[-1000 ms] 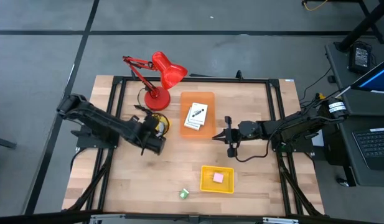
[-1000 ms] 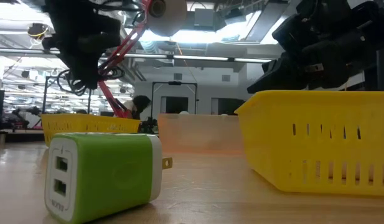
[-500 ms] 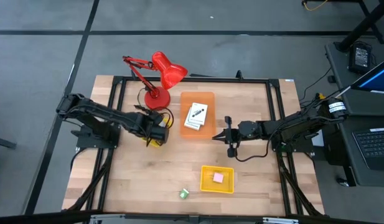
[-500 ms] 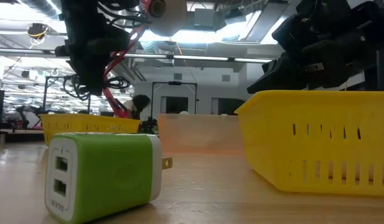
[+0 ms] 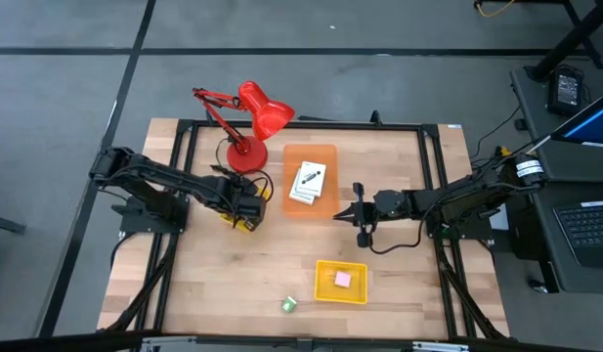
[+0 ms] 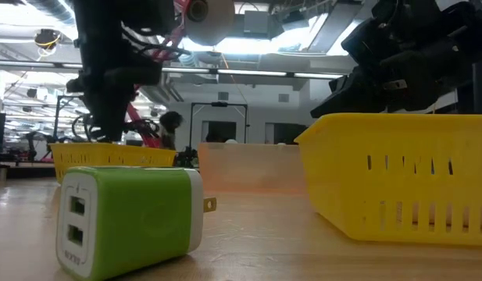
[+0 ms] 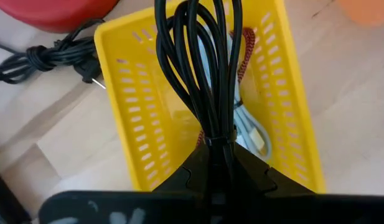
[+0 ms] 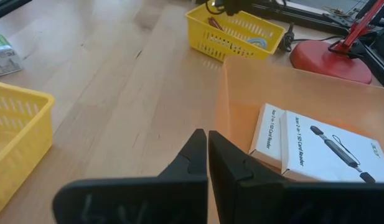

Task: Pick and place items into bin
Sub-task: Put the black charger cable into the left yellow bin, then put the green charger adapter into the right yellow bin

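While the left claw [image 7: 218, 144] grips a looped black cord [image 7: 201, 68] above the yellow bin [image 7: 139, 106], a maroon cord [image 7: 244, 53] lies inside. Right claw [image 8: 207, 149] — closed, empty — hangs by the orange tray [image 8: 266, 84] holding a white card [image 8: 316, 143].

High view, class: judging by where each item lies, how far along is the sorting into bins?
Done: white boxes lie in the translucent orange tray, a pink block in one yellow basket, a maroon braided cord in the other slotted yellow basket. In hand: the left gripper holds a coiled black cord over that basket. Left: the green charger on the wooden table. The right gripper sits shut beside the tray.
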